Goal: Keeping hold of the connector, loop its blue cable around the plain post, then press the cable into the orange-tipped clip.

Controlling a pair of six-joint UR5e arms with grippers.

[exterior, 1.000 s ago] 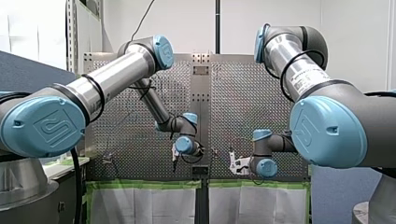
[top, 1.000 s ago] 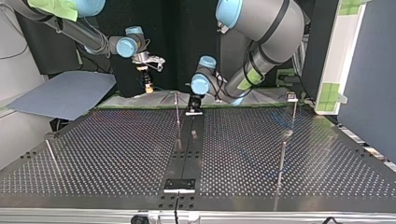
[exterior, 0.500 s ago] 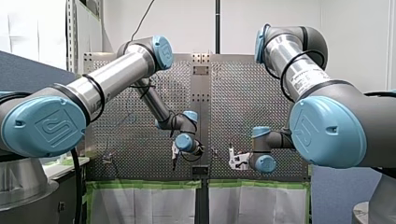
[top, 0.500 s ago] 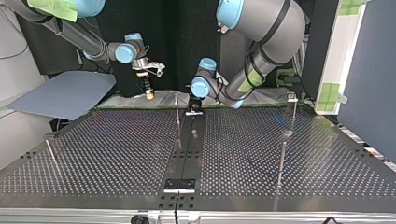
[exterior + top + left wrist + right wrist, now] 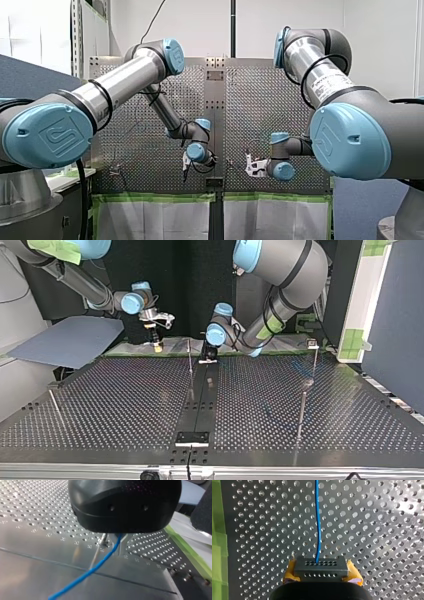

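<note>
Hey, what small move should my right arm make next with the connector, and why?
Probably carry the connector, which my right gripper clamps between yellow pads, toward the thin post nearest it in the top view. The blue cable runs straight ahead of the connector, with no loop round any post showing yet.

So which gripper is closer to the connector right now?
Right. My right gripper holds the connector between its yellow pads; my left gripper is apart from it, further along the blue cable.
</note>
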